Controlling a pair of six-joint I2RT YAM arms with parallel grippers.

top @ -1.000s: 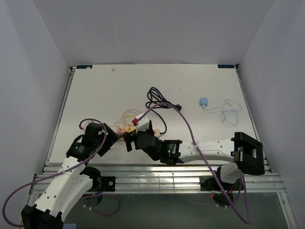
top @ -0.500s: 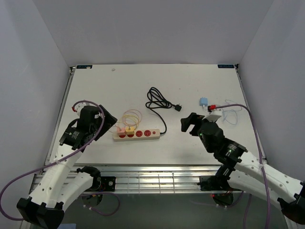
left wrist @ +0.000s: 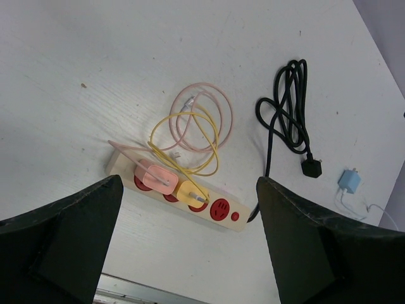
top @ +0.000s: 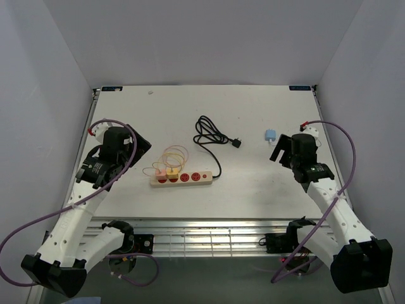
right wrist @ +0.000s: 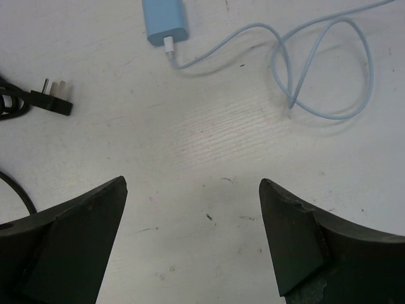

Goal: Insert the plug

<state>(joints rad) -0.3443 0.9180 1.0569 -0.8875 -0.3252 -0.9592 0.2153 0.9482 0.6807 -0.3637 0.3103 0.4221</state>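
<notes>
Both hands are spread wide and empty. The left gripper (left wrist: 190,182) is near the power strip (top: 185,178), left of centre, which holds a pink plug (left wrist: 154,177) and a yellow plug (left wrist: 188,192). The right gripper (right wrist: 193,183) is just beside the loose blue plug (right wrist: 164,20), right of centre. A black cord (top: 209,136) lies between them, farther back.

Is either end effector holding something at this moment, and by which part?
Nothing is held. The left end effector and the right end effector are both open, with nothing between their fingers.
</notes>
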